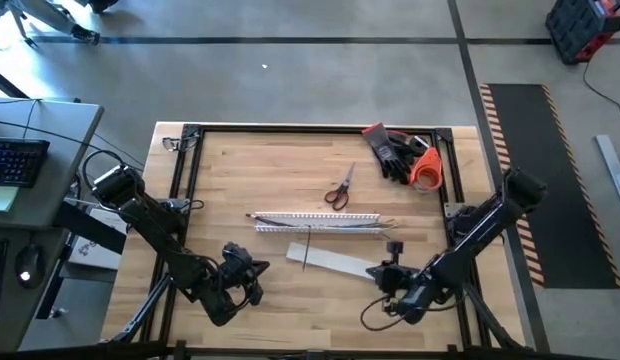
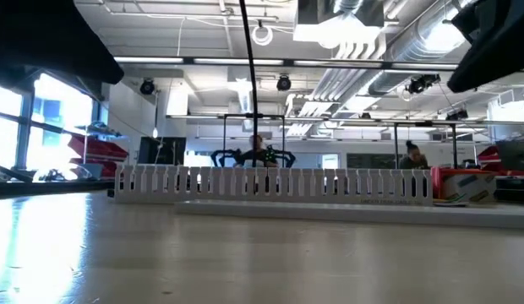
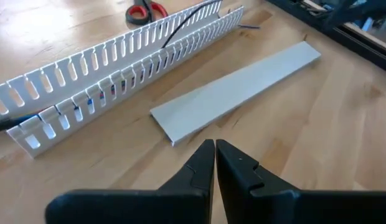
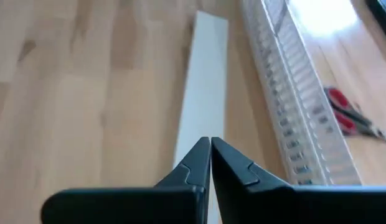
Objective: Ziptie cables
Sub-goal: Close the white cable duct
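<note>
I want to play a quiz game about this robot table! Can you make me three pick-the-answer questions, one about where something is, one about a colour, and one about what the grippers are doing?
1. Where do the thin dark cables lie?
A. In the white comb-slotted plastic duct
B. Under the gloves
C. On the floor

2. What colour are the scissors' handles?
A. Blue
B. Red
C. Green

3. How are the left gripper and right gripper?
A. Both shut, holding nothing
B. Both wide open
C. Each squeezing a cable

Answers: 1 A, the left wrist view shows the wires running along inside the duct. 2 B, red loops show from above. 3 A, each wrist view shows fingertips together with nothing between.
</note>
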Robot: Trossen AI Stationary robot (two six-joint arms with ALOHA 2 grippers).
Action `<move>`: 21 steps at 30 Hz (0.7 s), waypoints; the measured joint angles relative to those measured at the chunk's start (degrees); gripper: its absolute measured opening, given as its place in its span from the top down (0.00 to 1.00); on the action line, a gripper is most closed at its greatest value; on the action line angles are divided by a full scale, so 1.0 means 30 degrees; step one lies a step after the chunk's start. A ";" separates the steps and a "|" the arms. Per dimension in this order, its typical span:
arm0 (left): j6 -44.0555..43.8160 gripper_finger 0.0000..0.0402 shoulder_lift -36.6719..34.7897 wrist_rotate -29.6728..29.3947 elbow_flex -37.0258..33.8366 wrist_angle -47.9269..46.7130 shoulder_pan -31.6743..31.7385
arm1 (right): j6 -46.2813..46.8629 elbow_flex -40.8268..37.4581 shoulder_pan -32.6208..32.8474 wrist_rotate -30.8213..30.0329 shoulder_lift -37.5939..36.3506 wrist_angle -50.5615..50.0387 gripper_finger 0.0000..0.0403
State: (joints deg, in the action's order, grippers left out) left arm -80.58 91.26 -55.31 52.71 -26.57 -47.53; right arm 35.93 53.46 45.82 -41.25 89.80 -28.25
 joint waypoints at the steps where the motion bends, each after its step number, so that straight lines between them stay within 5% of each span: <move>1: 0.0073 1.00 0.0000 -0.0008 0.0000 0.0080 0.0014 | -0.0136 -0.0437 -0.0068 0.0163 0.0121 0.1050 0.98; 11: 0.1612 1.00 0.0187 -0.0217 -0.0007 0.1508 0.0036 | -0.3118 -0.7304 -0.2167 0.2341 0.1508 1.7466 0.58; 17: 0.1604 1.00 0.0544 -0.0311 -0.0015 0.1460 0.0267 | -0.3965 -0.7574 -0.3883 0.4890 0.3437 1.8687 0.27; 21: 0.1604 1.00 0.0880 -0.0284 -0.0015 0.1516 0.0510 | -0.4044 -0.6940 -0.4259 0.4507 0.4678 1.8934 0.15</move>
State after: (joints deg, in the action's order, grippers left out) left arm -75.77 93.90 -56.16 52.66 -22.02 -46.00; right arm 23.79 32.64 33.04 -27.73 103.83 28.55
